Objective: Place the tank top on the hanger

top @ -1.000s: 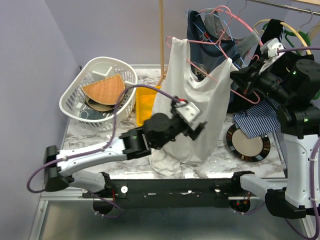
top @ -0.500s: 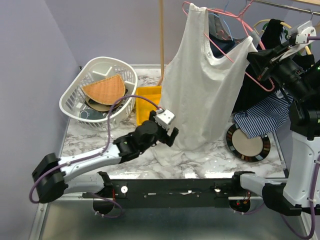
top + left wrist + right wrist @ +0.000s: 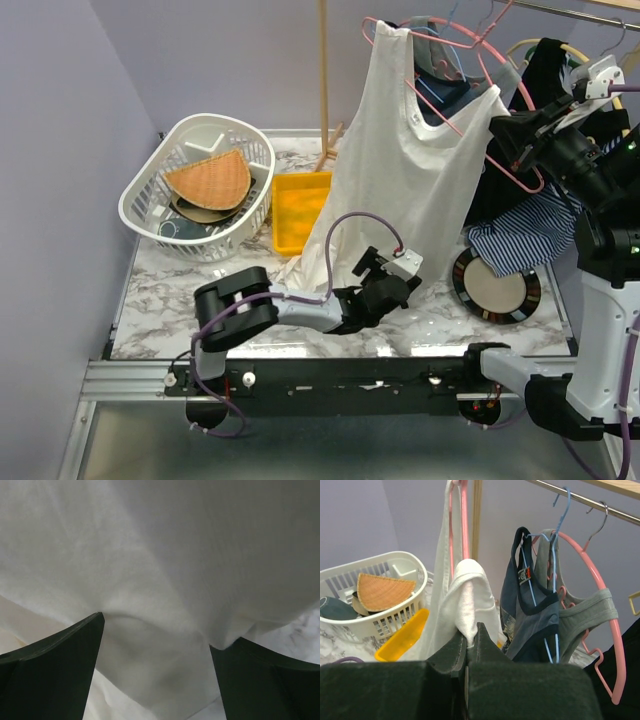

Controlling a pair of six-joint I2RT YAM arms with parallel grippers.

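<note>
- Off-white fabric: the tank top [image 3: 405, 175] hangs full length over the marble table [image 3: 170, 290]. Its straps are threaded over the slim pink wire hanger [image 3: 455, 38]. Its hem comes down close to the tabletop, just right of the yellow tray [image 3: 300, 205].
- Hanger: held high and tilted, with its upper end toward the wooden pole [image 3: 322, 70].
- Right gripper [image 3: 471, 630]: raised at the shoulder of the garment nearer the right arm. Its jaws are pressed fully together on a bunched strap where the strap folds over the pink wire. I cannot tell whether the wire itself is inside the pinch.
- Left gripper [image 3: 156, 630]: low over the table at the hem. Its fingers [image 3: 55, 665] are spread wide. Cloth hangs across the gap in front of them, and nothing is clamped.
- Surroundings: a white basket [image 3: 150, 215] sits at the left rear, well apart from the garment. A striped cloth [image 3: 520, 235] lies below the right arm. A blue-grey shirt [image 3: 530, 615] hangs beside the held hanger.
</note>
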